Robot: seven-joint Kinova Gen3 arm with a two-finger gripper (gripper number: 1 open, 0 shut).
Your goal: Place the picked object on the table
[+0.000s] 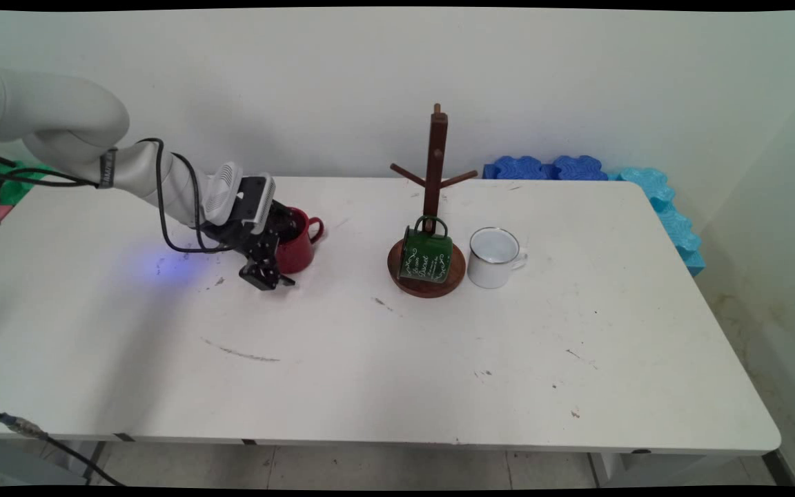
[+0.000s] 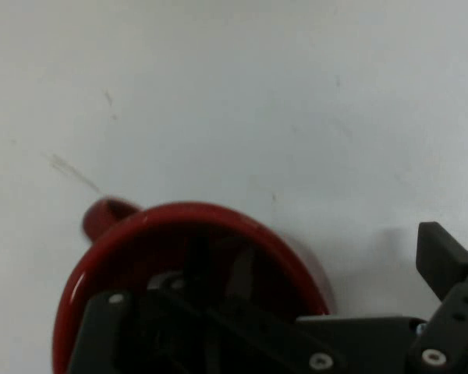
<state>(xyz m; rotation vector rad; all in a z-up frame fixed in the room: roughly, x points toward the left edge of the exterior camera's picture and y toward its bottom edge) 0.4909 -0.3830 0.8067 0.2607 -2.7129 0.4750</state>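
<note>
Black two-finger gripper (image 1: 275,270) sits left of centre in the main view, low over the white bench (image 1: 370,359), right at the glossy red ceramic mug (image 1: 299,243). In the hand view one finger drops inside the red mug (image 2: 195,265) and the other finger (image 2: 444,261) stands outside its wall, so the gripper is spread open astride the rim, not clamped as far as I can judge. The mug stands upright on the bench, handle toward the upper right of the main view, not lifted.

Well to the right, at frame centre, stands a dark wooden mug tree with round base (image 1: 432,207); its pegs are bare except a low front one. A green enamel mug with white lettering (image 1: 426,254) hangs by its handle from that peg, in front of the post. Just right of it, a white enamel mug (image 1: 495,257) stands upright on the bench, close to the base. Blue foam blocks (image 1: 577,169) line the far right edge.

Judging from this: the green mug hangs on the tree, red mug is straddled but not yet gripped or raised.
</note>
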